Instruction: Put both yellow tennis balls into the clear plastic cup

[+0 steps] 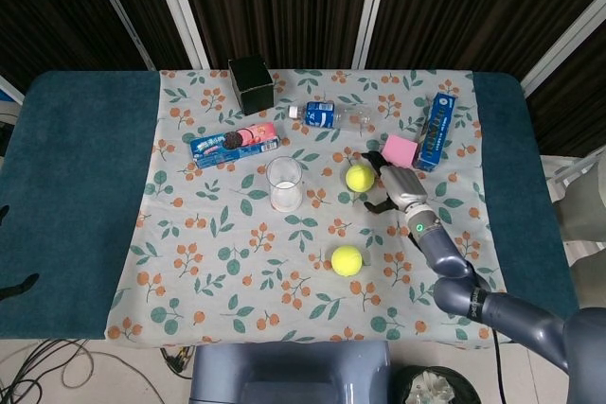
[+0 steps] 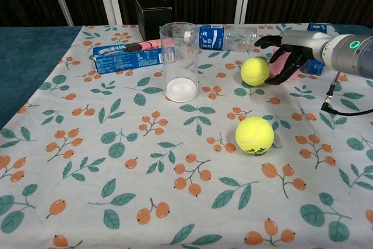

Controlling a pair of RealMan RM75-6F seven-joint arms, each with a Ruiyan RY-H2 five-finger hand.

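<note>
A clear plastic cup (image 1: 284, 184) (image 2: 179, 61) stands upright near the middle of the floral cloth, holding no ball. One yellow tennis ball (image 1: 359, 178) (image 2: 254, 71) lies to its right. A second ball (image 1: 347, 260) (image 2: 254, 135) lies nearer the front edge. My right hand (image 1: 393, 186) (image 2: 288, 51) hovers just right of the far ball, fingers spread and curved toward it, holding nothing. Only dark bits of my left hand (image 1: 17, 286) show at the far left edge of the head view, too little to read.
Behind the cup lie a cookie pack (image 1: 234, 144), a black box (image 1: 251, 84) and a water bottle on its side (image 1: 331, 115). A pink block (image 1: 399, 153) and a blue box (image 1: 436, 130) sit just behind my right hand.
</note>
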